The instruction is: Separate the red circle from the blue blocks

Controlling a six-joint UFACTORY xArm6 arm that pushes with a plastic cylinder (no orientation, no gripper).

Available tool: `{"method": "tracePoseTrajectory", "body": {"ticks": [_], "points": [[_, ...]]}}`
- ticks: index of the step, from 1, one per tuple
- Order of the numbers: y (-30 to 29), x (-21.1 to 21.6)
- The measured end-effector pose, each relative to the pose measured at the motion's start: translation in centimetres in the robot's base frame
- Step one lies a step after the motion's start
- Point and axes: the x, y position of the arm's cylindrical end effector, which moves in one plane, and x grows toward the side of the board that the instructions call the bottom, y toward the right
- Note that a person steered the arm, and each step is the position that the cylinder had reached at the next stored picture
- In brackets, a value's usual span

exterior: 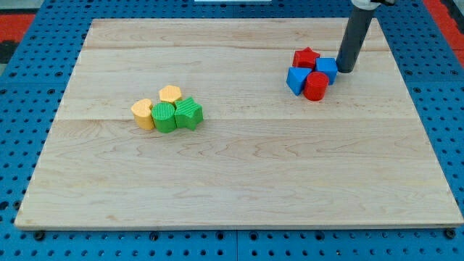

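Note:
The red circle (316,85) is a short red cylinder at the view's upper right of the wooden board. It touches a blue block (296,79) on its left and a blue cube (327,69) above it on the right. A red star block (306,58) sits behind them, touching both blue blocks. My tip (346,70) is at the end of the dark rod, just right of the blue cube, touching or nearly touching it.
A second cluster lies at the view's left centre: a yellow block (171,93), a yellow heart-like block (143,114), a green cylinder (164,117) and a green block (189,113). The board's edge (232,223) borders a blue pegboard table.

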Motion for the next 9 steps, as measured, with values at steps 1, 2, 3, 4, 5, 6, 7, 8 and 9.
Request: {"method": "tracePoseTrajectory", "body": {"ticks": [1,2,3,4,5,6,7,8,9], "points": [[0.2,-0.2],[0.2,-0.2],[0.3,-0.2],[0.2,-0.2],[0.0,-0.2],[-3.1,-0.2],[-6.3,0.3],[-6.0,2.0],[-3.6,4.8]]}}
